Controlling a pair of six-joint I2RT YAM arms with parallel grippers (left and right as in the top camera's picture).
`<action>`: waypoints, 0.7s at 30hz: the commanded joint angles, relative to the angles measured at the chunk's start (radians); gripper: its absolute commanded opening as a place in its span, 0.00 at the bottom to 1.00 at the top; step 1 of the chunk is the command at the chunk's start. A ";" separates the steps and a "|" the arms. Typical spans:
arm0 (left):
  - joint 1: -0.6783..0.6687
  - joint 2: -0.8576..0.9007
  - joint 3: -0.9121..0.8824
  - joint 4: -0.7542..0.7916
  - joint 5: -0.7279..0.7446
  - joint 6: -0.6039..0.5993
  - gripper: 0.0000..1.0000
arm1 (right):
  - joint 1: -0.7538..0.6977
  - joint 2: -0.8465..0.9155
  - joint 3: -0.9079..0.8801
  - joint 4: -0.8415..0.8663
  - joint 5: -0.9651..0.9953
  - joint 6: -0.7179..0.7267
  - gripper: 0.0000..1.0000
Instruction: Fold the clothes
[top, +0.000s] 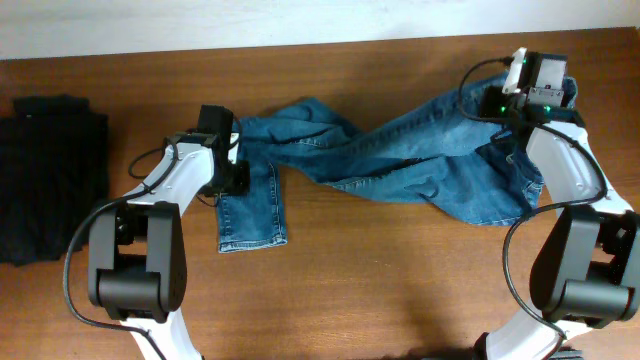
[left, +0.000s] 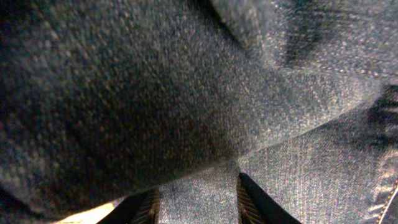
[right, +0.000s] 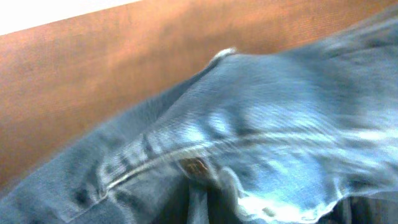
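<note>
The medium-blue jeans (top: 400, 160) lie crumpled across the wooden table, waist at the right and legs running left. One leg hem (top: 250, 225) lies flat at the front left. My left gripper (top: 236, 170) sits on that leg's upper part. In the left wrist view its fingers (left: 196, 202) are part open at a fold of denim (left: 186, 93). My right gripper (top: 505, 122) is at the waist end. In the right wrist view, blurred denim with a seam and a rivet (right: 249, 124) fills much of the frame and hides the fingers, bunching toward them.
A black folded garment pile (top: 50, 180) lies at the far left of the table. Bare wood (top: 380, 280) runs along the front, and more shows behind the jeans in the right wrist view (right: 93, 74). The back table edge meets a white wall.
</note>
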 joint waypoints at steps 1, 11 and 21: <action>-0.003 0.015 -0.006 0.027 0.026 0.002 0.40 | 0.002 0.008 0.000 0.072 0.006 -0.016 0.45; -0.003 -0.033 0.090 0.029 0.021 0.076 0.49 | -0.006 -0.122 0.059 -0.010 -0.116 -0.106 0.99; -0.010 -0.229 0.099 -0.120 0.183 -0.051 0.52 | -0.012 -0.143 0.045 -0.441 -0.109 -0.147 0.69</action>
